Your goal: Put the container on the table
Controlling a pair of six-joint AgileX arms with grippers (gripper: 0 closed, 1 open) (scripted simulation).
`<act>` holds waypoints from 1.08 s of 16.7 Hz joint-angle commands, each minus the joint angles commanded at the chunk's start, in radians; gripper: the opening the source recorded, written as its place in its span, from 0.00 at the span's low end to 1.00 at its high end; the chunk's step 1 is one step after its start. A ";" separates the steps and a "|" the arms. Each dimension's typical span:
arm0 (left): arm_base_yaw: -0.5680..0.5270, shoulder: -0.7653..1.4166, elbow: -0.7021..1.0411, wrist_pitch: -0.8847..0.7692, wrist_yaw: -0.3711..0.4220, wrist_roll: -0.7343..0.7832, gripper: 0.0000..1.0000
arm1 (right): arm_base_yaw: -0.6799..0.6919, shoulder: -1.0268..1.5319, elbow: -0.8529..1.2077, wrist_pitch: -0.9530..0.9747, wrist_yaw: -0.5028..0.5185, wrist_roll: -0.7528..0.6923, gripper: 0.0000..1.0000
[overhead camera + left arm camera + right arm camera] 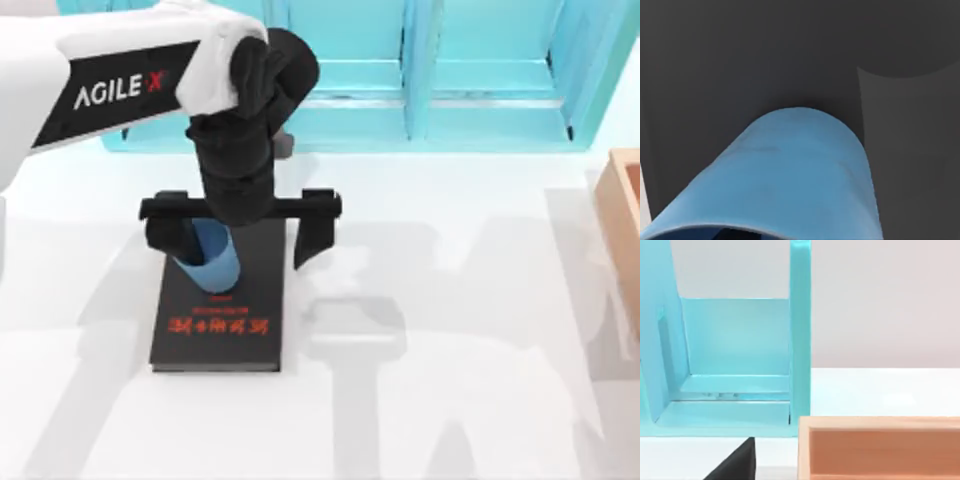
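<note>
The container (214,262), a small opaque blue cup, stands on the black book (222,320) toward the worktop's (470,400) left side, near the rear edge where the turquoise shelf unit (480,80) runs. We see our left hand (235,235) directly above it, its fingers spread wide: one finger (165,232) lies against the cup's left flank, the other (315,235) stands well clear to the right, so the hand is released rather than grasping. In the left wrist view the container (795,175) sits just below the palm, its long axis roughly in line with the hand's approach. We judge that the coming move turns on closing across the cup. The left arm is the nearer. The tan wooden box (622,230) sits at the right edge.
</note>
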 joint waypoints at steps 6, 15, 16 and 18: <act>0.000 0.000 0.000 0.000 0.000 0.000 0.40 | 0.000 0.000 0.000 0.000 0.000 0.000 1.00; 0.000 0.000 0.000 0.000 0.000 0.000 0.00 | 0.000 0.000 0.000 0.000 0.000 0.000 1.00; 0.000 0.000 0.000 0.000 0.000 0.000 0.00 | 0.000 0.000 0.000 0.000 0.000 0.000 1.00; 0.000 0.000 0.000 0.000 0.000 0.000 0.00 | 0.000 0.000 0.000 0.000 0.000 0.000 1.00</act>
